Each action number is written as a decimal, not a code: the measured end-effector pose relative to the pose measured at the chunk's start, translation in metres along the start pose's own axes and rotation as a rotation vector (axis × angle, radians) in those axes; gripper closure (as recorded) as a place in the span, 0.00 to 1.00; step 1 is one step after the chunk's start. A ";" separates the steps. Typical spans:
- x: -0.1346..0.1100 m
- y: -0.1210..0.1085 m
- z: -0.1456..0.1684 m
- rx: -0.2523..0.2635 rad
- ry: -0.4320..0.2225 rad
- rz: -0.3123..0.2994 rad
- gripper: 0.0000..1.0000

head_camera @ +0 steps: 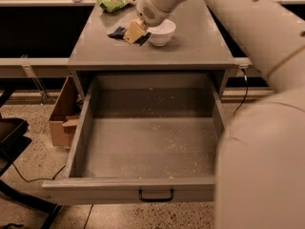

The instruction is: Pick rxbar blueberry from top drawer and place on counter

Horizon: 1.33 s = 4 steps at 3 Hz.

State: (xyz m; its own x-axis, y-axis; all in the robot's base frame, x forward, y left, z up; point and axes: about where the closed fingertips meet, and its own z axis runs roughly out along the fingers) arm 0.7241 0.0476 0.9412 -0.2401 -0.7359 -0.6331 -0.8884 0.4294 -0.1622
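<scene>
arm (159, 1) angled down over counter (200, 44) | jaws clamp rxbar blueberry (117, 32) (beside bowl (163, 32))

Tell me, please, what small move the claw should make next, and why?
Probably lower the claw and let go. Gripping the rxbar blueberry, it sits over the counter beside the white bowl, and the bar looks to be still above the surface. The top drawer stands open with only crumbs inside.
</scene>
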 end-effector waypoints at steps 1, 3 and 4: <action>-0.028 -0.015 0.026 0.033 0.044 0.033 1.00; -0.045 -0.053 0.089 0.040 0.002 0.114 1.00; -0.046 -0.062 0.137 0.021 -0.039 0.187 1.00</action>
State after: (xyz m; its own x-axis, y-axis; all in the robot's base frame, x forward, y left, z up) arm 0.8437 0.1263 0.8766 -0.3842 -0.6214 -0.6828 -0.8216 0.5675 -0.0542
